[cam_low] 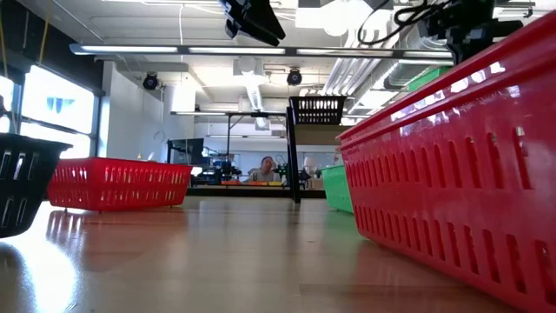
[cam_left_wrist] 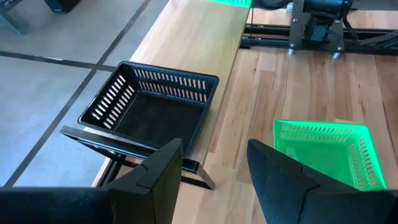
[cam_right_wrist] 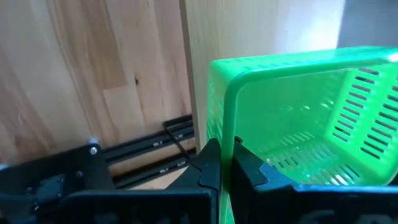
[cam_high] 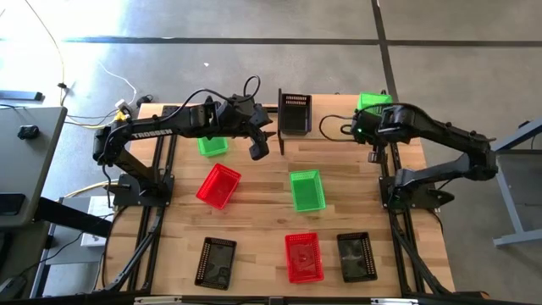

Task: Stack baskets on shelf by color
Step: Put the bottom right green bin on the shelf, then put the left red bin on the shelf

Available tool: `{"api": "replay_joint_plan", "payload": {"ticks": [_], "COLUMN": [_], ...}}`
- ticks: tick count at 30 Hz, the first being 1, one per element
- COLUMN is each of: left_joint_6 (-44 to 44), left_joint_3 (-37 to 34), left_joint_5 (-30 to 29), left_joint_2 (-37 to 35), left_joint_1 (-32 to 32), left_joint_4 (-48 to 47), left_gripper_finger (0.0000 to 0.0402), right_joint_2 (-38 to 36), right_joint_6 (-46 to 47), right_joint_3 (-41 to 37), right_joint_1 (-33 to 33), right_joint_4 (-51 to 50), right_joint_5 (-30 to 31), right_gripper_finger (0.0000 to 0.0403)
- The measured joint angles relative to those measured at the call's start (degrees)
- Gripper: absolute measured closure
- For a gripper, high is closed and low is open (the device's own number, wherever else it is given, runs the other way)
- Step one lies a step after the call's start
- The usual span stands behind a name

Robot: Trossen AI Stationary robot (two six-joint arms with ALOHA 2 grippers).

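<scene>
shelf: light-wood board along the far edge of the bench, on black posts.
black basket on shelf: sits at the shelf's left end, open side up, nothing in it.
green basket in right tool: over the shelf's right end, tilted, nothing in it; cannot tell whether it touches the board.
right tool: clamped tight on the rim of that green basket.
left tool: fingers apart, holding nothing, hanging above the bench just in front of the shelf's left end, near the black basket.
green basket near left arm: on the bench in front of the shelf and to its left, partly under the left arm; contents hidden.
green basket mid-bench: in front of the shelf's left part, upright, empty.
red basket, left: in front of the shelf and to its left, turned at an angle, empty.
red basket, near edge: well in front of the shelf, at the bench's near edge, empty.
black basket, near left: near edge, left of that red basket, empty.
black basket, near right: just beside that red basket on its right, empty.
</scene>
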Motion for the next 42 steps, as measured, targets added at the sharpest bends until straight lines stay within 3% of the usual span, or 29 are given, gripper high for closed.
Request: {"api": "replay_joint_plan", "payload": {"ticks": [12, 31, 42], "left_joint_6": [0.0, 1.51, 1.53], "left_joint_3": [0.0, 0.0, 0.0], "left_joint_5": [0.0, 0.0, 0.0], "left_joint_2": [0.0, 0.0, 0.0], "left_joint_1": [0.01, 0.02, 0.02], "left_joint_4": [0.0, 0.02, 0.02], "left_gripper_finger": [0.0229, 0.0229, 0.0229], "right_joint_2": [6.87, 9.65, 9.62], "right_joint_6": [-5.11, -8.8, -6.87], "right_joint_3": [0.0, 0.0, 0.0], "right_joint_1": [-7.51, -8.1, -8.11], "right_joint_4": [0.04, 1.13, 1.78], "right_joint_5": [-2.23, -2.3, -1.82], "right_gripper_finger": [0.0403, 0.0402, 0.0326]}}
